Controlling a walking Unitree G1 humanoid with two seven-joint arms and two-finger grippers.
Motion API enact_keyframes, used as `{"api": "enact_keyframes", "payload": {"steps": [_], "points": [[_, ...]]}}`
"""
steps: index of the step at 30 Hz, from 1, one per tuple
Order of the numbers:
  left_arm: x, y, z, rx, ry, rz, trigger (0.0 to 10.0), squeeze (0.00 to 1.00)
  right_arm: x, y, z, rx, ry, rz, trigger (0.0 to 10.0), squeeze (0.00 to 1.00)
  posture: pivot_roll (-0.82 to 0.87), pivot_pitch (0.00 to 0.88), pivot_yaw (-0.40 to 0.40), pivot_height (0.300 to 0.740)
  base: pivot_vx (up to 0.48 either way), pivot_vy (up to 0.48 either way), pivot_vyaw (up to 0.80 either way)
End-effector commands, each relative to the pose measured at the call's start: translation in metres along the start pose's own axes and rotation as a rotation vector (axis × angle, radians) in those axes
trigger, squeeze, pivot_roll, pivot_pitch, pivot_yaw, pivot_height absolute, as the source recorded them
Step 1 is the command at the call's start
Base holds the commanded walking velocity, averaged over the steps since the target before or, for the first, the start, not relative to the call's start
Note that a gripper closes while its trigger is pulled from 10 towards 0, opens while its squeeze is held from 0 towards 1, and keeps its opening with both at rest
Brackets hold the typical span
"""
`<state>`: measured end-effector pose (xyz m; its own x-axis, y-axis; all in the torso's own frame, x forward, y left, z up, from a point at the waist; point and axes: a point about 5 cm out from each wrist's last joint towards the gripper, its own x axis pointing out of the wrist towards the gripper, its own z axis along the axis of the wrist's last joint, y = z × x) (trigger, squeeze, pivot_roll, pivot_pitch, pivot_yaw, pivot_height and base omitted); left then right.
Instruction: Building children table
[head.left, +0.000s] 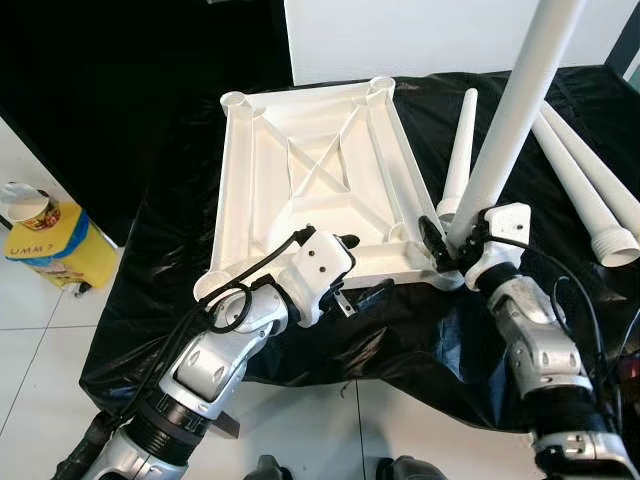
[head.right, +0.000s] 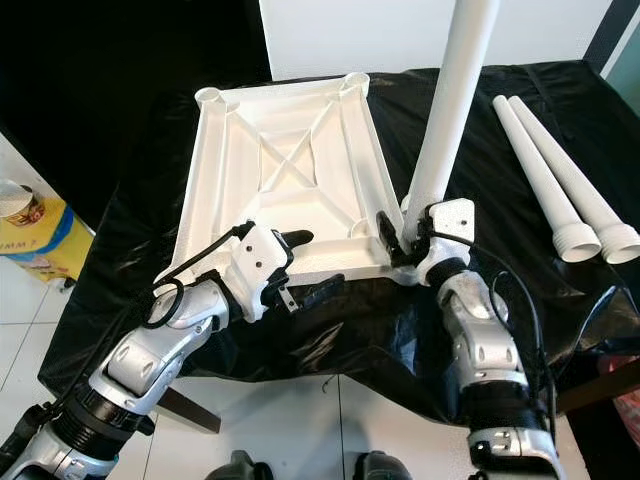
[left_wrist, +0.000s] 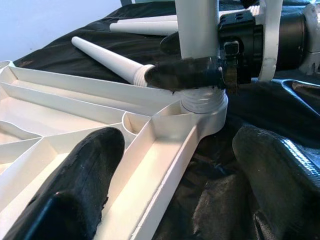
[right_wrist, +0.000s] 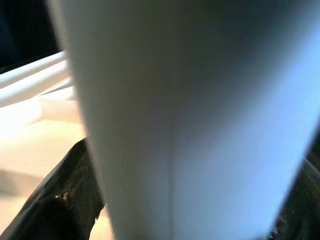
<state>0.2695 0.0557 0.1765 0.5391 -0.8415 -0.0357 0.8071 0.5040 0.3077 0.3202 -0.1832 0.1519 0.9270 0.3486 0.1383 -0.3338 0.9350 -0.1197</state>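
The upturned white tabletop (head.left: 315, 185) lay on the black-draped counter (head.left: 130, 330). The right claw (head.left: 452, 243), clamped on a table leg (head.left: 505, 130) standing in the corner socket, risked cross-threading if tilted. The left claw (head.left: 355, 270), fingers apart, straddled the tabletop's edge.

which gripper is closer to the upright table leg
Right. The right gripper is shut on the upright leg at its base; the left gripper straddles the tabletop edge beside it.

left arm: reaching forward, bent at elbow | left hand (head.left: 352, 268): fingers spread apart | right arm: extending forward | right hand (head.left: 452, 240): fingers clamping closed
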Motion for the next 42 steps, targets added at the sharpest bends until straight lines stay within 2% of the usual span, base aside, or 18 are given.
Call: {"api": "enact_keyframes", "payload": {"steps": [1,3,8,17,18,19,22,23,30,31,33,34,36,42], "points": [[-0.001,-0.003,-0.001,0.009,0.008,-0.105,10.0,0.00,0.005,0.006,-0.003,-0.012,0.016,0.088,10.0,0.00,0.02,0.094,0.063,0.740,0.000,0.000,0.00],[-0.001,-0.003,-0.001,0.009,0.008,-0.105,10.0,0.00,0.005,0.006,-0.003,-0.012,0.016,0.088,10.0,0.00,0.02,0.094,0.063,0.740,0.000,0.000,0.00],[-0.001,-0.003,0.000,0.010,0.006,-0.105,10.0,0.00,0.010,0.005,-0.006,-0.039,0.039,0.177,10.0,0.00,0.02,0.096,0.062,0.740,0.000,0.000,0.00],[-0.001,-0.003,-0.001,0.009,0.008,-0.100,10.0,0.00,0.008,0.002,-0.018,-0.032,0.095,0.200,10.0,0.00,0.03,0.095,0.060,0.740,0.000,0.000,0.00],[-0.001,-0.003,-0.001,0.009,0.008,-0.099,10.0,0.00,0.006,0.001,-0.022,-0.039,0.118,0.193,8.2,0.00,0.03,0.094,0.060,0.740,0.000,0.000,0.00],[-0.001,-0.003,-0.001,0.009,0.008,-0.098,10.0,0.00,0.005,0.000,-0.025,-0.045,0.137,0.188,2.7,0.00,0.03,0.092,0.061,0.740,0.000,0.000,0.00],[-0.001,-0.003,-0.001,0.010,0.008,-0.098,10.0,0.00,0.004,0.000,-0.027,-0.049,0.148,0.185,2.7,0.00,0.03,0.092,0.061,0.740,0.000,0.000,0.00],[-0.001,-0.003,-0.001,0.010,0.008,-0.099,10.0,0.00,0.002,-0.001,-0.029,-0.034,0.152,0.179,0.0,0.00,0.02,0.091,0.062,0.740,0.000,0.000,0.00],[0.001,-0.002,-0.001,0.011,0.004,-0.101,10.0,0.00,-0.003,-0.001,-0.038,-0.015,0.178,0.106,0.0,0.00,0.01,0.089,0.058,0.740,0.000,0.000,0.00],[0.001,-0.003,-0.001,0.011,0.003,-0.101,10.0,0.00,-0.004,-0.001,-0.039,-0.010,0.185,0.086,0.4,0.00,0.01,0.088,0.058,0.740,0.000,0.000,0.00],[0.001,-0.003,-0.001,0.011,0.003,-0.101,10.0,0.00,-0.004,-0.001,-0.039,-0.010,0.185,0.086,0.4,0.00,0.01,0.088,0.058,0.740,0.000,0.000,0.00],[0.001,-0.003,-0.001,0.010,0.003,-0.101,10.0,0.00,-0.005,0.000,-0.041,-0.001,0.186,0.048,10.0,0.00,0.01,0.089,0.055,0.740,0.000,0.000,0.00],[0.001,-0.003,-0.001,0.010,0.003,-0.101,10.0,0.00,-0.005,0.000,-0.041,-0.001,0.186,0.048,10.0,0.00,0.01,0.089,0.055,0.740,0.000,0.000,0.00],[0.001,-0.004,-0.002,0.005,0.004,-0.098,10.0,0.00,-0.010,0.008,-0.043,0.033,0.182,-0.096,10.0,0.00,0.01,0.091,0.053,0.740,0.000,0.000,0.00]]}}
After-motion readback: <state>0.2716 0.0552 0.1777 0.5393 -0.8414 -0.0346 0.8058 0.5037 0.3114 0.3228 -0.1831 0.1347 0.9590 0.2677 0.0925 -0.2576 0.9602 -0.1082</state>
